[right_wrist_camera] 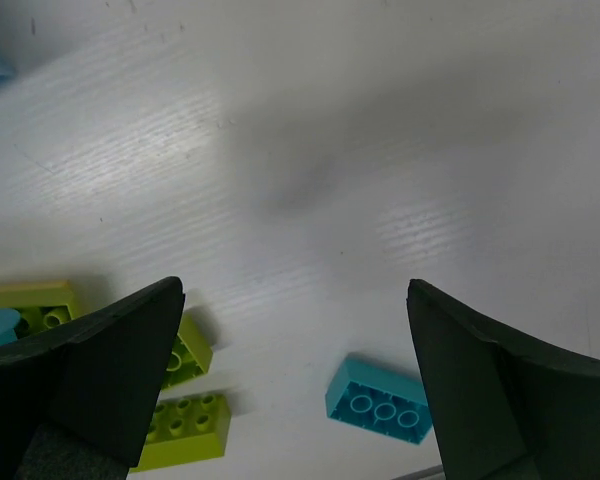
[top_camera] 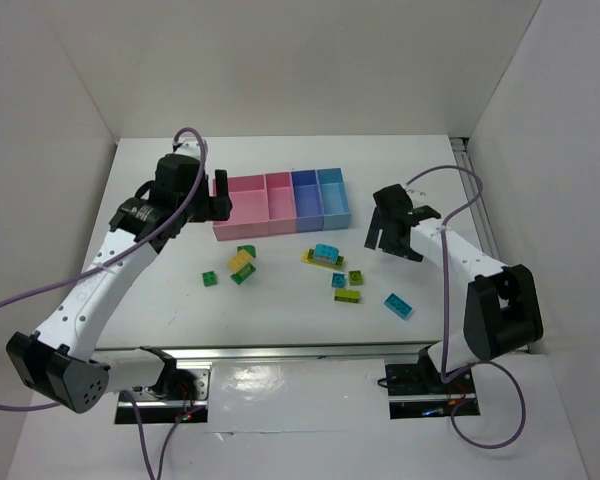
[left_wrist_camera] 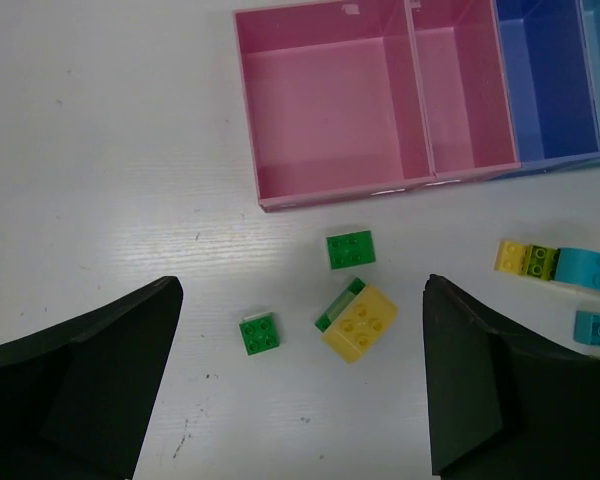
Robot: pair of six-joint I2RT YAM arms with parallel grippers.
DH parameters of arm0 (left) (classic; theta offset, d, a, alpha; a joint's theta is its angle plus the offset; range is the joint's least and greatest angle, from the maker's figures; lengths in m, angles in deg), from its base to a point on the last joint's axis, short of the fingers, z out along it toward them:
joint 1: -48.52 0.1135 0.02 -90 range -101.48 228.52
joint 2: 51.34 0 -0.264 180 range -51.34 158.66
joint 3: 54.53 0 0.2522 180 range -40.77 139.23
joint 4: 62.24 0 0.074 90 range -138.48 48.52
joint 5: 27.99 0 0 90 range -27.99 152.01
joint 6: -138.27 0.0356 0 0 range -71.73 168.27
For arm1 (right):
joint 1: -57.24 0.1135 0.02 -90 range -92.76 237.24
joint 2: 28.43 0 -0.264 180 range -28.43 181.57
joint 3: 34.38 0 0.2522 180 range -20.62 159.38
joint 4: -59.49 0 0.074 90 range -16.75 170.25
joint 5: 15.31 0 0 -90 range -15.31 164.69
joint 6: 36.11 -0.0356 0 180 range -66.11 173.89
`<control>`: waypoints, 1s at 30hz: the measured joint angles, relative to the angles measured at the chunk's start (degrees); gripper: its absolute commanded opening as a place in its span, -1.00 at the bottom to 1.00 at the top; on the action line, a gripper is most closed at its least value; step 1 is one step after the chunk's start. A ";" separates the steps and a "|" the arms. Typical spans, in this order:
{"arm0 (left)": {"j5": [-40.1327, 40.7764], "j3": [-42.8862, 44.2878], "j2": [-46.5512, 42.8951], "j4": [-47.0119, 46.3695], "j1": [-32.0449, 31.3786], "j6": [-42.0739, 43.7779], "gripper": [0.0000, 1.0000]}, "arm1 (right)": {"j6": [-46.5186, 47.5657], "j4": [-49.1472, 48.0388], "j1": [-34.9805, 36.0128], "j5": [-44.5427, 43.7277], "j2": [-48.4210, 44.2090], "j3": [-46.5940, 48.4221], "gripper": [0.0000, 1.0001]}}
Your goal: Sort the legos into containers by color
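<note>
The legos (top_camera: 325,256) are scattered at six o'clock of the row of bins (top_camera: 252,229). The left gripper (left_wrist_camera: 302,288) is hung over a yellow brick (left_wrist_camera: 361,322) and the right gripper (right_wrist_camera: 295,290) near a cyan brick (right_wrist_camera: 378,402). Both are spread wide and nothing is held, presumably so that a brick can be straddled.

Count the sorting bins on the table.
4, joined in one row: the left pink bin, the second pink bin, the blue-violet bin and the light blue bin rightmost. None seems hidden.
</note>
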 measured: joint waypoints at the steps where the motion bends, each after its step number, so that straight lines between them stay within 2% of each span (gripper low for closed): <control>1: -0.33 0.00 -0.11 0.02 0.00 0.00 0.99 | -0.22 0.00 0.22 -0.07 -0.46 -0.81 1.00; 13: -5.51 0.44 2.05 0.00 0.00 -0.20 0.99 | -1.20 -2.54 1.46 -0.85 -7.87 -7.48 1.00; 30: -9.60 0.44 10.12 0.83 0.00 -0.20 0.99 | -5.81 -3.02 4.28 9.42 -10.40 -17.20 1.00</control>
